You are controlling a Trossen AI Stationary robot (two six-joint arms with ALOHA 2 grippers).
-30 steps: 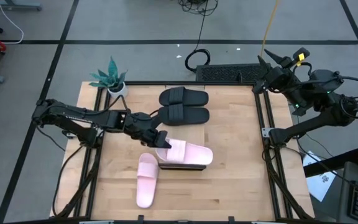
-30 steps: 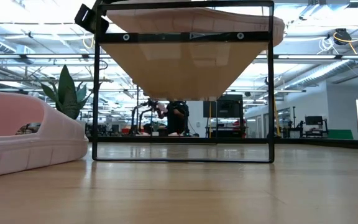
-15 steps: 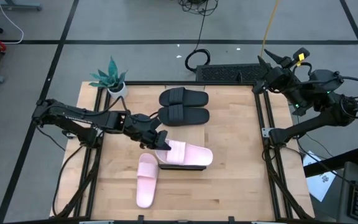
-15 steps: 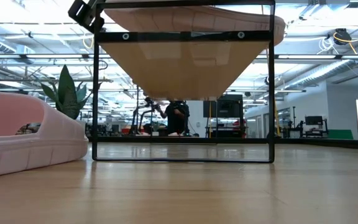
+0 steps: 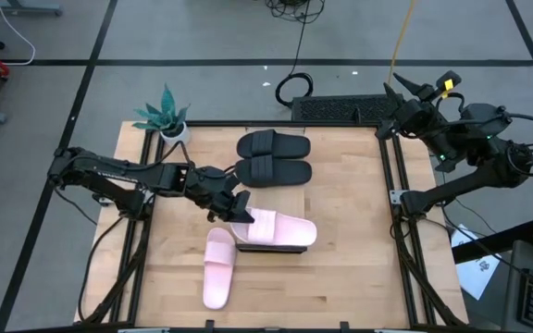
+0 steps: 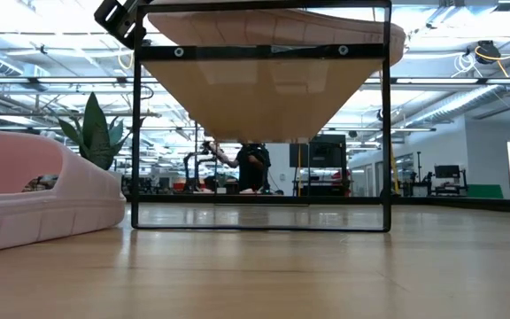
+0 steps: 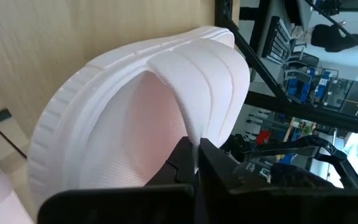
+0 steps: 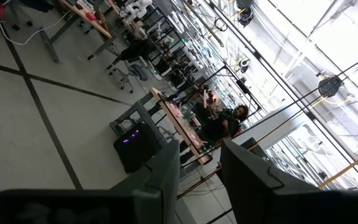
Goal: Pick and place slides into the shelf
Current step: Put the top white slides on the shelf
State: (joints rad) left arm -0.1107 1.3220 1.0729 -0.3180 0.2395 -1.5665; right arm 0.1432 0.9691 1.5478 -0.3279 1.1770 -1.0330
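Left gripper (image 5: 239, 211) clamped on toe end of pink slide (image 5: 280, 228); long axis lying along shelf (image 5: 271, 247) directly beneath. Right gripper (image 5: 398, 92) parked apart, open.

The left arm stretches low across the table (image 5: 359, 222) from its left edge, wrist level, the left gripper (image 5: 237, 209) near the table's middle with fingers (image 7: 188, 163) pinched nearly together. The right arm is folded beyond the table's right edge, the right gripper (image 5: 396, 92) raised off the far-right corner, fingers (image 8: 166, 177) parted.
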